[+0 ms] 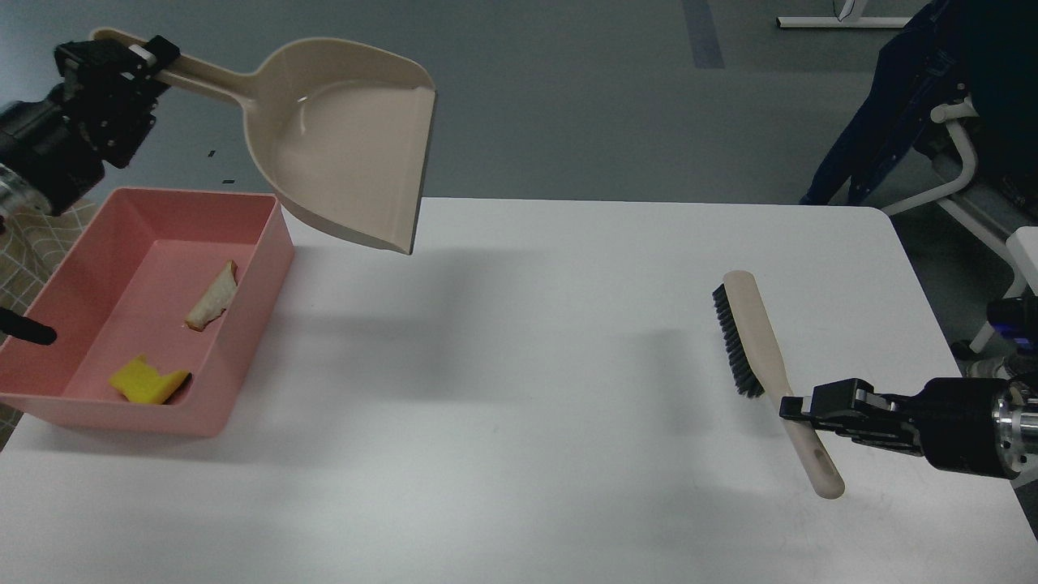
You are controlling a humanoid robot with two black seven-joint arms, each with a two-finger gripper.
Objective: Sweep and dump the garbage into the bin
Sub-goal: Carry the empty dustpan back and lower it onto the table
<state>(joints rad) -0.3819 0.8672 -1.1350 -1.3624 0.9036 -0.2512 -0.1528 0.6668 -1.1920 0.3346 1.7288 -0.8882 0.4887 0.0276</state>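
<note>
The pink bin stands at the table's left edge. In it lie the yellow sponge piece and the whitish bread-like wedge. My left gripper is shut on the handle of the beige dustpan. It holds the empty pan in the air above the table, just right of the bin's far corner. My right gripper is shut on the handle of a beige brush with black bristles, low over the table's right side.
The white table has its right edge near my right arm. A white chair frame and dark cloth stand beyond the far right corner. A thin black object pokes in over the bin's left rim.
</note>
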